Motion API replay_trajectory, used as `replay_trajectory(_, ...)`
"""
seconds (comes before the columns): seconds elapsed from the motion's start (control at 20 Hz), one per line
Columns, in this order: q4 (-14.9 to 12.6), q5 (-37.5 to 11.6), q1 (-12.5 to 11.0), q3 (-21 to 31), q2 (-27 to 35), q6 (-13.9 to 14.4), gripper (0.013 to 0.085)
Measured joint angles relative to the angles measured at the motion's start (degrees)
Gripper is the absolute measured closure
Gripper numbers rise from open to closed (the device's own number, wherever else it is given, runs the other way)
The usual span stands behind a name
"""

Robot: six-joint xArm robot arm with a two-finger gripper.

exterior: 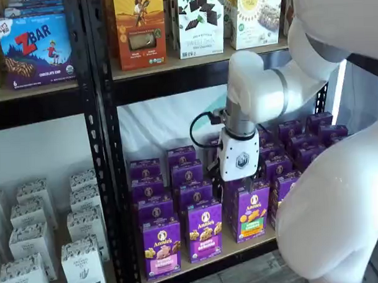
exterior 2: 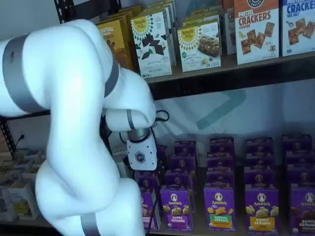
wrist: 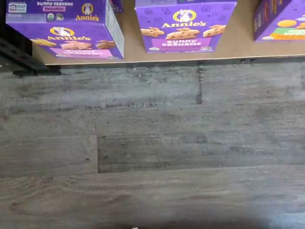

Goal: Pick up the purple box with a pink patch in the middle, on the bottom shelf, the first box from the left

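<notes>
Purple box (exterior: 161, 247) stands upright at the bottom shelf (exterior: 206, 264) front-left corner — light, stiff cardboard, crushable; grip its side panels. Claw (exterior: 240, 180) fingers hidden — presumably wide, holding nothing.

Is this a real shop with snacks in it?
It looks like a pretend shop, probably a test room: black metal racks hold neat rows of purple snack boxes and cracker boxes, a white robot arm reaches in, and no shoppers or price tags show.
</notes>
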Motion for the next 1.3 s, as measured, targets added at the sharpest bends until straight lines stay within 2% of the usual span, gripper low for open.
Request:
replay_trajectory(0.45,-2.43,-8.04,3.09,-0.15,9.88,4.91,0.0130)
replay_trajectory(1.1,2.59,-20.64,8.03,-1.92,22.55,4.98,0.0130)
replay_trajectory(1.3,4.87,-22.26,8.78,-4.15,25.54,3.48,0.0130)
